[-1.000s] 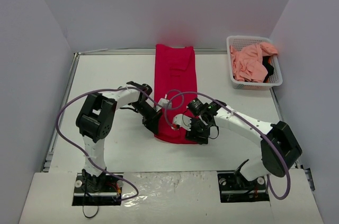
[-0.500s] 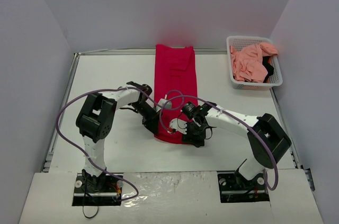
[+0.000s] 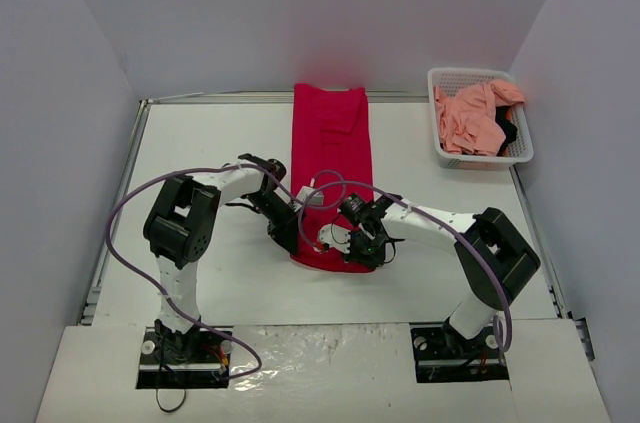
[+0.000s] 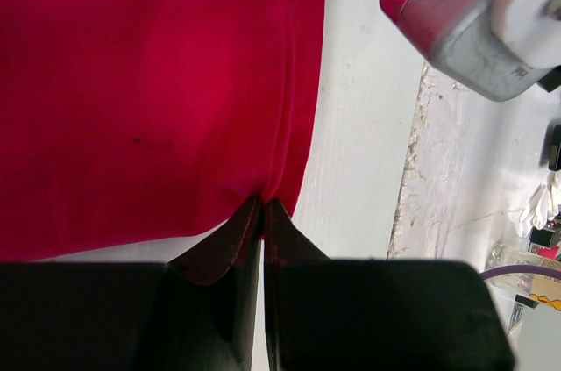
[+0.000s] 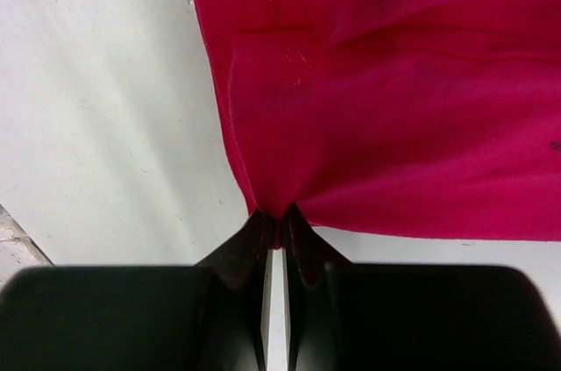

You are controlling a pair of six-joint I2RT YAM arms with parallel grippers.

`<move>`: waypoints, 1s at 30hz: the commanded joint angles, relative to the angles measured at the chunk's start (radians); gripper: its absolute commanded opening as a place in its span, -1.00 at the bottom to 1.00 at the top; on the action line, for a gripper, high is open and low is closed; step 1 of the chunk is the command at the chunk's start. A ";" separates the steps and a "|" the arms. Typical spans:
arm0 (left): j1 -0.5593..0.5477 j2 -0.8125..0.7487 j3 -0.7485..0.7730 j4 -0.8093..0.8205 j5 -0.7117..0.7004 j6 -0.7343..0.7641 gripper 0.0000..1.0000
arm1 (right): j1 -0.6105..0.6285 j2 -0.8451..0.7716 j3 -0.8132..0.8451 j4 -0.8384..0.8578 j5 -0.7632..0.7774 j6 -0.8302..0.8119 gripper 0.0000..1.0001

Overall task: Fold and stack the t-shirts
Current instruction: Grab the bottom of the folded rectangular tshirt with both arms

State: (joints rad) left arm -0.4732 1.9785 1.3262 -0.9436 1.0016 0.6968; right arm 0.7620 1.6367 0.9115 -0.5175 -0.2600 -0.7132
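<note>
Crimson t-shirt (image 3: pixel 331 143): one is counted.
Salmon-pink t-shirt (image 3: pixel 470 118): one is counted.
Black garment (image 3: pixel 507 130): one is seen.
White basket (image 3: pixel 470 72): one is counted.
End effectors: two are counted, left end effector (image 4: pixel 263 204) and right end effector (image 5: pixel 279 213).

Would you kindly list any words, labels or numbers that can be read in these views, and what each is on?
None can be read.
Dark print on the grey housing in the left wrist view: too blurred to read.
Orange label at that view's lower right: too small to read.
</note>
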 commanded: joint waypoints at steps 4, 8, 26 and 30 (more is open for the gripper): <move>0.007 -0.026 0.019 -0.052 0.012 0.033 -0.95 | 0.008 -0.009 0.000 -0.064 0.004 0.023 -1.00; 0.007 -0.050 0.019 -0.055 -0.023 0.035 -0.95 | 0.008 -0.050 0.024 -0.101 0.034 0.031 -1.00; 0.004 -0.253 -0.035 -0.095 -0.146 0.046 -0.95 | 0.007 -0.126 0.158 -0.298 -0.002 0.021 -1.00; -0.004 -0.293 -0.045 -0.132 -0.141 0.076 -0.95 | 0.008 -0.147 0.182 -0.346 -0.016 0.006 -1.00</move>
State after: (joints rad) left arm -0.4713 1.7554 1.2922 -0.9886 0.8627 0.7109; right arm 0.7677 1.5322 1.0588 -0.7296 -0.2554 -0.7048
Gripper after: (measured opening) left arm 0.031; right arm 0.020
